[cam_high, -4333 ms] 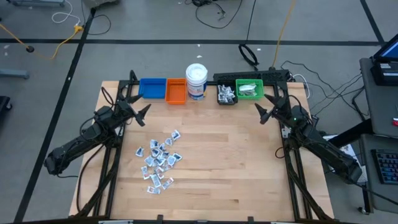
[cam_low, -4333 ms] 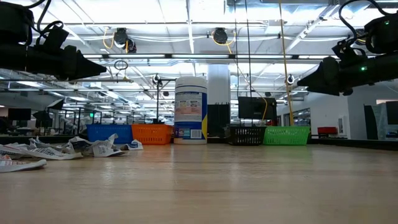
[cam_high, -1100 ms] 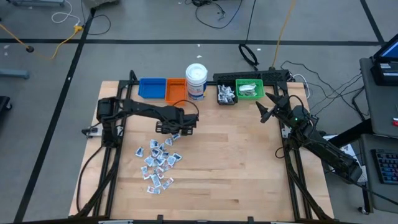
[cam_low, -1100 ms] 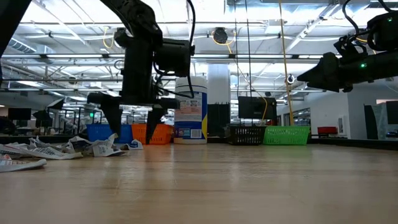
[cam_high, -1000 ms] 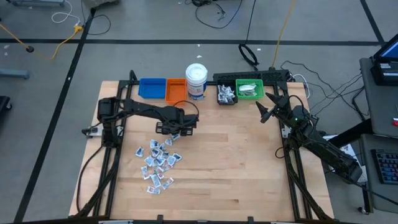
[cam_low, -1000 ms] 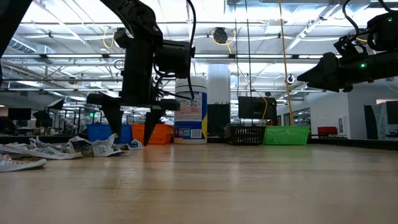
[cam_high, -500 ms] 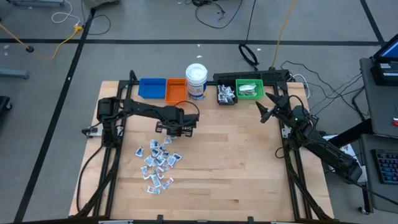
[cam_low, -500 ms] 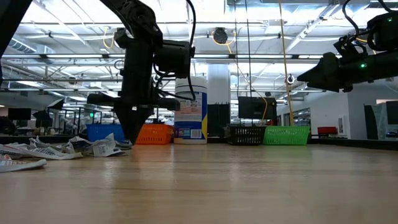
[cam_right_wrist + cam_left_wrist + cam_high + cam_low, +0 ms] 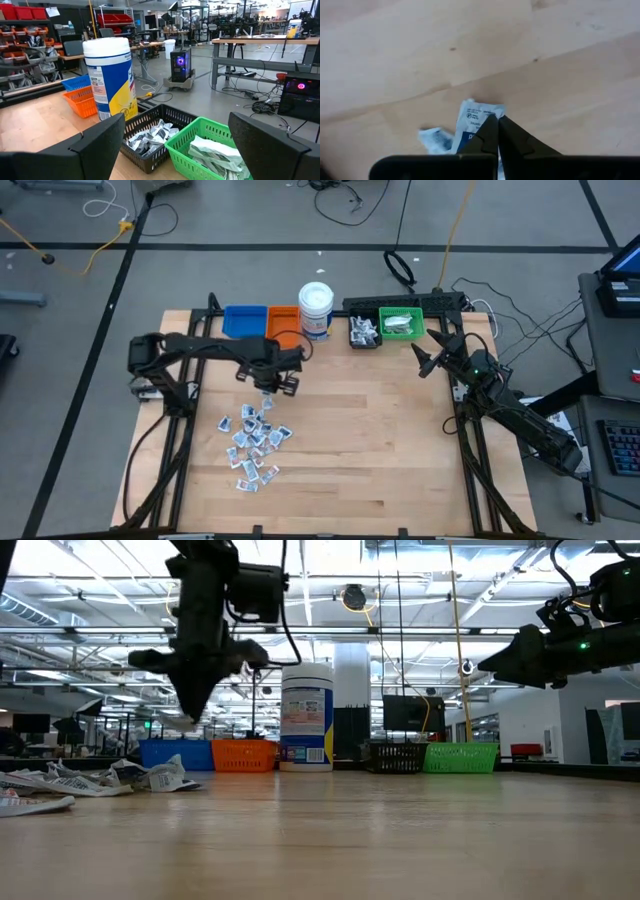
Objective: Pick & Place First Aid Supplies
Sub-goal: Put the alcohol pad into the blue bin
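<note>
left end effector (image 9: pixel 496 131) pinching flat crinkled white-blue packet (image 9: pixel 476 120) | above smooth wood table (image 9: pixel 400 440) | right end effector (image 9: pixel 176 145) spread

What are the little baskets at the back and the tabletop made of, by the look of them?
The green bin and black bin look like moulded plastic, given their open lattice walls. The table looks like light, matte wood: pale plank seams and grain show.

Robotics lab, workbenches (image 9: pixel 260 47), red parts bins (image 9: pixel 22 12), computer tower (image 9: pixel 180 62), floor cables (image 9: pixel 345 200)
</note>
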Tool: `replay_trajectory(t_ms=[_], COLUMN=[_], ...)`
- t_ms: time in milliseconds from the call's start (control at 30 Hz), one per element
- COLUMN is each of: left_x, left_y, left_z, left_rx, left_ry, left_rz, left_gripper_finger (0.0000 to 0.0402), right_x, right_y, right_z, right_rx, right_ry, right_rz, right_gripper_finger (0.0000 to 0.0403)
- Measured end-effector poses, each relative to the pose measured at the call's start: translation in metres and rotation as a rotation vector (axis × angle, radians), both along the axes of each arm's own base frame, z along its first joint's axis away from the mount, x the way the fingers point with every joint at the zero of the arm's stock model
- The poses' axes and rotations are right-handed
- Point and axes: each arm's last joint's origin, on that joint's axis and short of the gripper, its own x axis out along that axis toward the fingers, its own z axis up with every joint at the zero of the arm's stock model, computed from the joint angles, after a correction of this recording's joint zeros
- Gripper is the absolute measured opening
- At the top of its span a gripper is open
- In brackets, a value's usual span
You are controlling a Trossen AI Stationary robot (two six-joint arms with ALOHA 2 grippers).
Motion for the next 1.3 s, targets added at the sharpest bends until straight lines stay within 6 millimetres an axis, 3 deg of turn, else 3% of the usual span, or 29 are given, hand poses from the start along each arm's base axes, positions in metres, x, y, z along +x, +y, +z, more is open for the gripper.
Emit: replay_trajectory(t_ms=[133, 267, 500, 700, 967, 1100, 1300], left_x=[-0.01, -0.015, -0.04, -0.077, -0.12, -0.126, -0.116], left_y=[0.003, 0.02, 0.081, 0.134, 0.181, 0.193, 0.218], left_z=[0.01, 0.01, 0.01, 0.01, 0.01, 0.01, 0.009], left_rx=[0.002, 0.002, 0.02, 0.047, 0.115, 0.165, 0.161], left_ry=[0.011, 0.005, 0.023, 0.043, 0.03, -0.007, -0.003], left_rz=[-0.084, -0.175, -0.202, -0.121, 0.043, 0.093, 0.117], left_gripper_finger=[0.0001, 0.0001, 0.0001, 0.0, 0.0, 0.0, 0.0], right_x=[0.0, 0.0, 0.0, 0.0, 0.0, 0.0, 0.0], right_y=[0.0, 0.0, 0.0, 0.0, 0.0, 0.0, 0.0], right_z=[0.0, 0.0, 0.0, 0.0, 0.0, 0.0, 0.0], right_rx=[0.0, 0.0, 0.0, 0.0, 0.0, 0.0, 0.0], right_ry=[0.0, 0.0, 0.0, 0.0, 0.0, 0.0, 0.0], right_rz=[0.0, 0.0, 0.0, 0.0, 0.0, 0.0, 0.0], right_gripper_finger=[0.0352, 0.0352, 0.0352, 0.0352, 0.0352, 0.0352, 0.0352])
